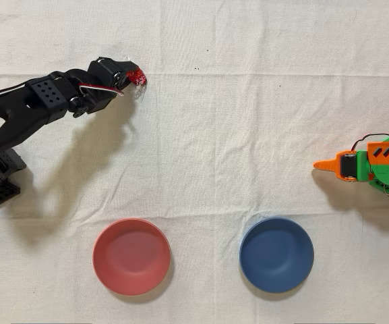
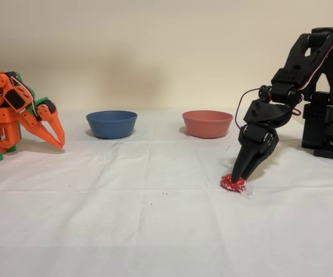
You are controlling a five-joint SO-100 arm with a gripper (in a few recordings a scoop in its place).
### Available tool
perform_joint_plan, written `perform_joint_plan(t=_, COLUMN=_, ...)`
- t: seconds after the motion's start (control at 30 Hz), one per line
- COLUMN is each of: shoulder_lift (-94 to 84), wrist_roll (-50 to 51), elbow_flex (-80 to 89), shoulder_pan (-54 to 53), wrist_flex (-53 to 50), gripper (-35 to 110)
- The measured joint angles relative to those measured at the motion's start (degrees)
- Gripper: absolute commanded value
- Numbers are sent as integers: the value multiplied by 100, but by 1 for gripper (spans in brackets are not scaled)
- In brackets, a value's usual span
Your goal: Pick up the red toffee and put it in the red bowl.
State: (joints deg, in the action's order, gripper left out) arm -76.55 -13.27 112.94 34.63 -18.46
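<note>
Black arm at grasp point, toffee not yet lifted.

Fixed view, L to R: idle orange arm (image 2: 16,109) parked at table edge, tips down, clear of work area. Blue bowl (image 2: 111,123) next, then red bowl (image 2: 208,123) at the far side, empty as far as seen, well apart from the candy. Gripper (image 2: 237,176) is pitched steeply down so the tips meet the cloth (image 2: 126,225) at the red toffee (image 2: 233,183), which sits on the cloth w/ jaws narrow, touching it. Firm clamp or mere contact: cannot tell. Judged: grasp stage; lift & carry to red bowl outstanding.
</note>
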Motion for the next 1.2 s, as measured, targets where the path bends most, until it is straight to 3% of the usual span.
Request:
perform_joint_plan(t=0.77, shoulder_lift=-114, wrist_roll=-97, elbow_flex=97, shoulder_pan=0, wrist_flex=0, gripper=7)
perform_joint_plan(t=1.2, shoulder_lift=-1046, wrist_roll=-246, elbow_flex=510, shoulder_pan=-378, wrist_flex=-677, gripper=7)
